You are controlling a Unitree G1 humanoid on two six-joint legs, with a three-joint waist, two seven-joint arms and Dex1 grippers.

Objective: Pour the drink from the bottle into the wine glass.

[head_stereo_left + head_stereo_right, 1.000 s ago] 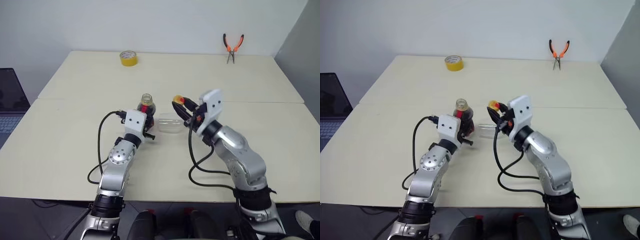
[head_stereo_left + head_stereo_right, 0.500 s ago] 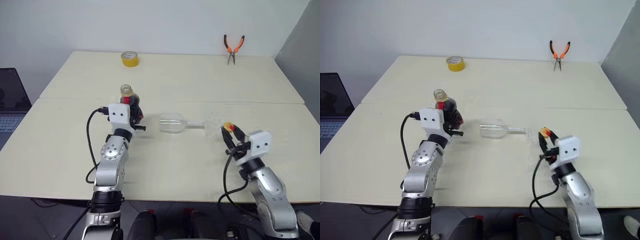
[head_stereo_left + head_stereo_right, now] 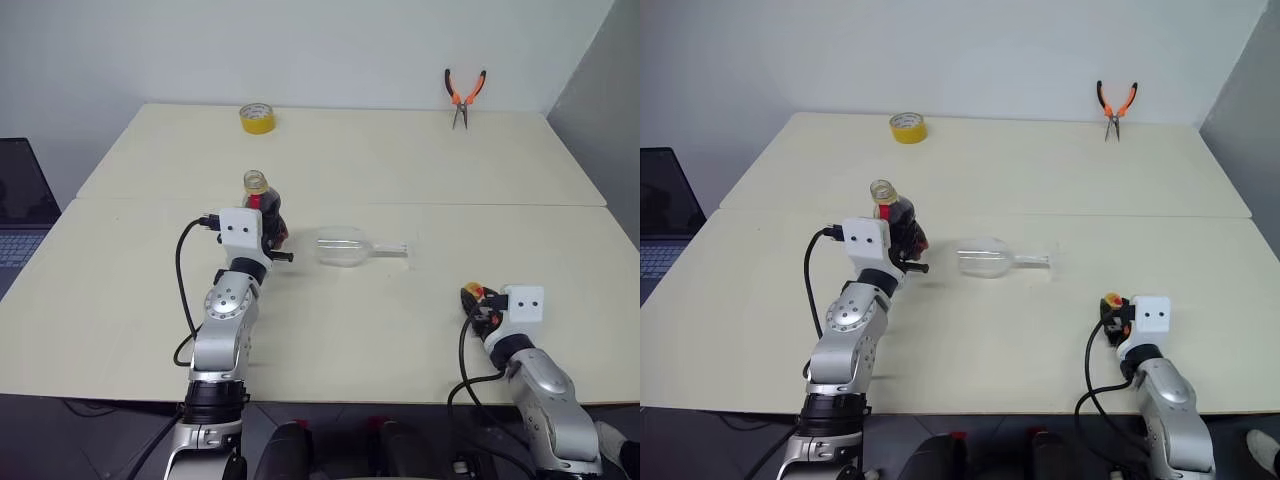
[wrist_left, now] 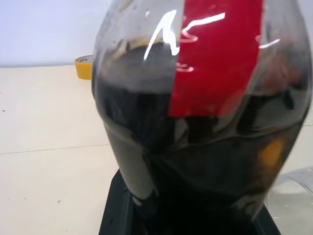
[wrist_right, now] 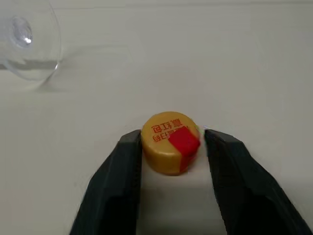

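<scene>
Left eye view: the left gripper (image 3: pixel 268 228) has its jaws pinched on the uncapped bottle (image 3: pixel 262 205), held upright over the bench (image 3: pixel 400 160). The wine glass (image 3: pixel 345 246) lies on its side just right of it. Far back sit a yellow tape roll (image 3: pixel 256 117) and orange pliers (image 3: pixel 465 92). The right gripper (image 3: pixel 478 303) is low near the front edge.

Left wrist view: dark drink (image 4: pixel 195 161) fills the bottle.

Right wrist view: the jaws stand spread, flanking the yellow cap (image 5: pixel 171 142) on the bench; whether they touch it I cannot tell

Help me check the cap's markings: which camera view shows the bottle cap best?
The right wrist view: the cap sits on the table between the right gripper fingers, print and red patch readable. Both head views show it as a small yellow speck.
</scene>
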